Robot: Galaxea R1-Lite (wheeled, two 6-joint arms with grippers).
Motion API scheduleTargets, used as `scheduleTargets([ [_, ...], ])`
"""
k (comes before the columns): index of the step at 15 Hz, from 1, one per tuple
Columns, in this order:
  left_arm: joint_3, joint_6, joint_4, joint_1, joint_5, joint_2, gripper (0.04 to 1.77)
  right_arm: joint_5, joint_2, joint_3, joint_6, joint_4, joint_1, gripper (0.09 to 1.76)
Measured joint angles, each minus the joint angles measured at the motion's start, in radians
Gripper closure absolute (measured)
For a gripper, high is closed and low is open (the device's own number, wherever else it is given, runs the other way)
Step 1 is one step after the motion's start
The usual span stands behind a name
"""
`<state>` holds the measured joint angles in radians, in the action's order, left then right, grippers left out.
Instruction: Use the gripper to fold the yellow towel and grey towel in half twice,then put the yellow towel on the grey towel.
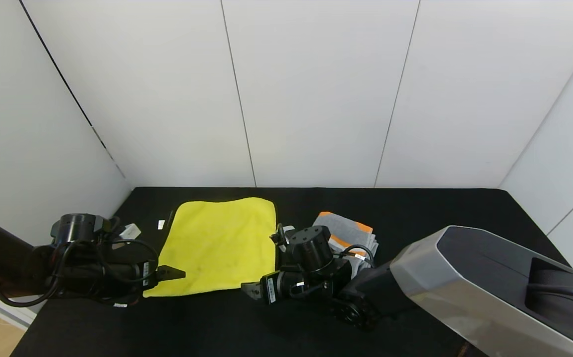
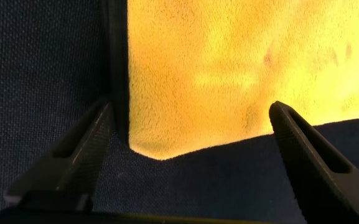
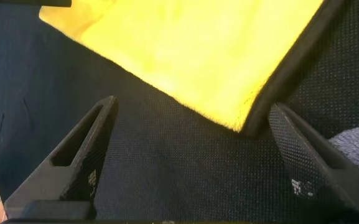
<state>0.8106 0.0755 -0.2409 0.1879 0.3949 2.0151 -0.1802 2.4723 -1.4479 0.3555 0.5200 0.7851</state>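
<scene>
The yellow towel (image 1: 219,245) lies spread flat on the black table (image 1: 440,208), left of centre, and it looks soft and floppy, so expect it to sag and drag when you lift it. Your best hold is at the two near corners, right where the dark trim meets. Your left gripper (image 1: 171,273) sits just off the near left corner, jaws wide and empty. Your right gripper (image 1: 250,289) waits by the near right corner, also spread wide with nothing in it. The grey towel (image 1: 347,233) is already bunched into a folded stack just beside the yellow one, partly behind your right arm. You have bare table beyond the yellow towel's far edge, so there is room to carry the near edge forward, I'd say.
</scene>
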Motion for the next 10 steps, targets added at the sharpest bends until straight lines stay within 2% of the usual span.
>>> scheduleTargets([
  [4,0.002,0.0,-0.004,-0.003,0.001,0.008,0.09,0.0,0.0,0.0,0.0,0.007,0.0,0.76],
  [7,0.002,0.0,-0.009,-0.003,0.001,0.013,0.09,-0.001,0.005,0.005,0.002,0.053,0.0,1.07],
  [9,0.0,0.0,-0.019,-0.003,0.001,0.016,0.09,-0.001,0.006,0.007,0.004,0.054,0.0,1.72],
  [10,0.0,0.0,-0.02,-0.003,0.001,0.017,0.09,0.0,0.006,0.008,0.004,0.054,0.0,1.73],
])
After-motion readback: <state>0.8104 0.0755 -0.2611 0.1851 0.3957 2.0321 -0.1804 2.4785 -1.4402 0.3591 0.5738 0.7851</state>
